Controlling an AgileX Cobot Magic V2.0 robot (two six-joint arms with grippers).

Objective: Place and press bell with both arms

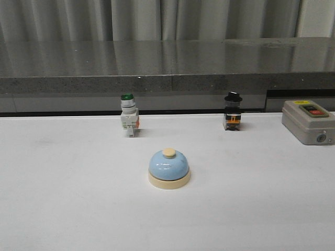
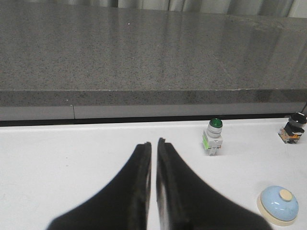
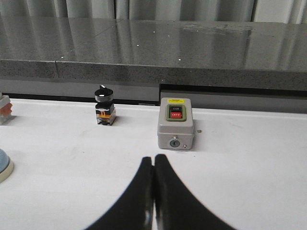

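The bell point(image 1: 169, 168), with a light-blue dome, cream base and cream button, stands upright on the white table near the middle. It also shows in the left wrist view point(image 2: 278, 205), and its edge shows in the right wrist view point(image 3: 4, 165). Neither arm shows in the front view. My left gripper point(image 2: 154, 143) is shut and empty, above the table, well apart from the bell. My right gripper point(image 3: 153, 158) is shut and empty, also apart from the bell.
A green-capped white switch point(image 1: 129, 114) and a black-capped switch point(image 1: 233, 111) stand behind the bell. A grey on/off box point(image 1: 308, 121) sits at the right edge. A grey stone ledge point(image 1: 167, 68) runs along the table's back.
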